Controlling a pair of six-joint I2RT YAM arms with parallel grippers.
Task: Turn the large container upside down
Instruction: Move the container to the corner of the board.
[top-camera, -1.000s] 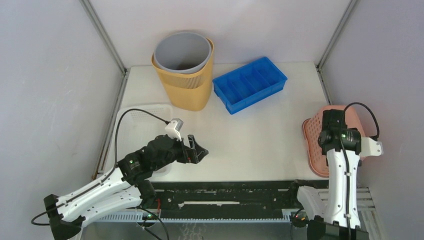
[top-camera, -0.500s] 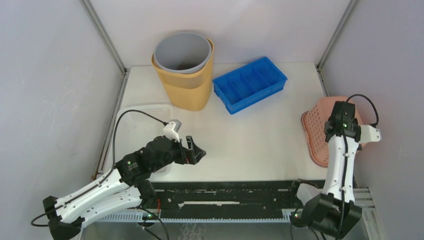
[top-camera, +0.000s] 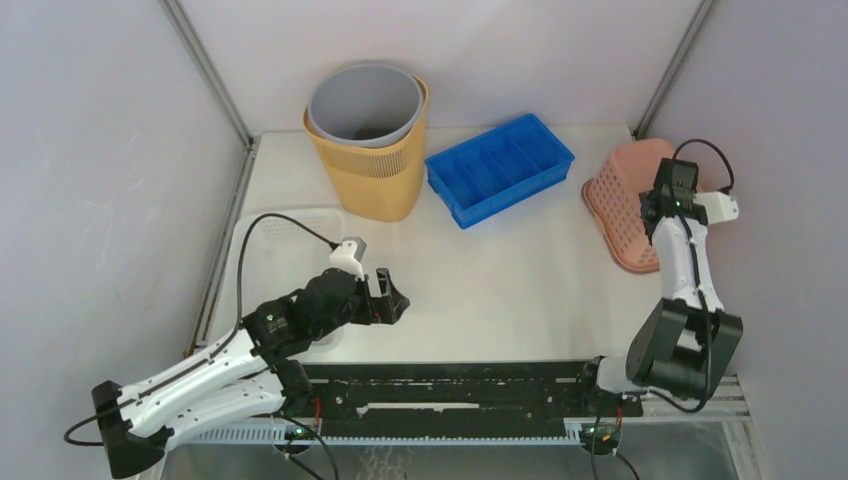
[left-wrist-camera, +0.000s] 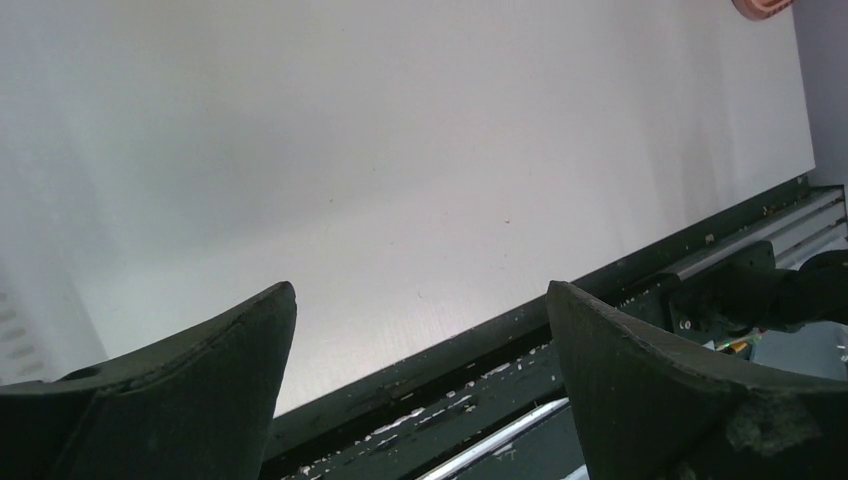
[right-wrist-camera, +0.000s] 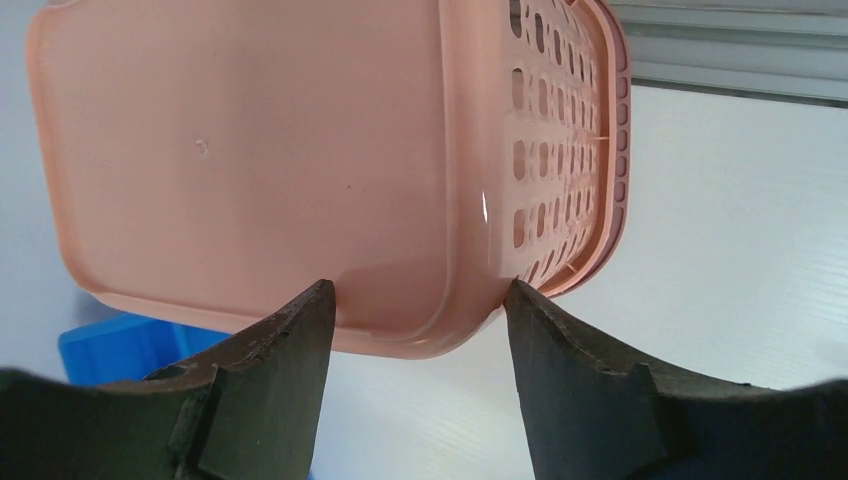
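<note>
Status: right hand (right-wrist-camera: 417, 290) is clamping the base corner of the pink perforated plastic basket (top-camera: 622, 205), which is sitting upside down at the far right of the worktop (top-camera: 520, 270). Likely light, flexy, slick; the rim looks like the better hold. Left hand (left-wrist-camera: 420, 288) is hanging wide apart, empty.

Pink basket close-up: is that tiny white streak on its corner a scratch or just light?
Right wrist view: probably no scratch, just light glinting off the pink basket at its glossy rounded corner; its flat base looks evenly lit. Top external view: no glare on it.
</note>
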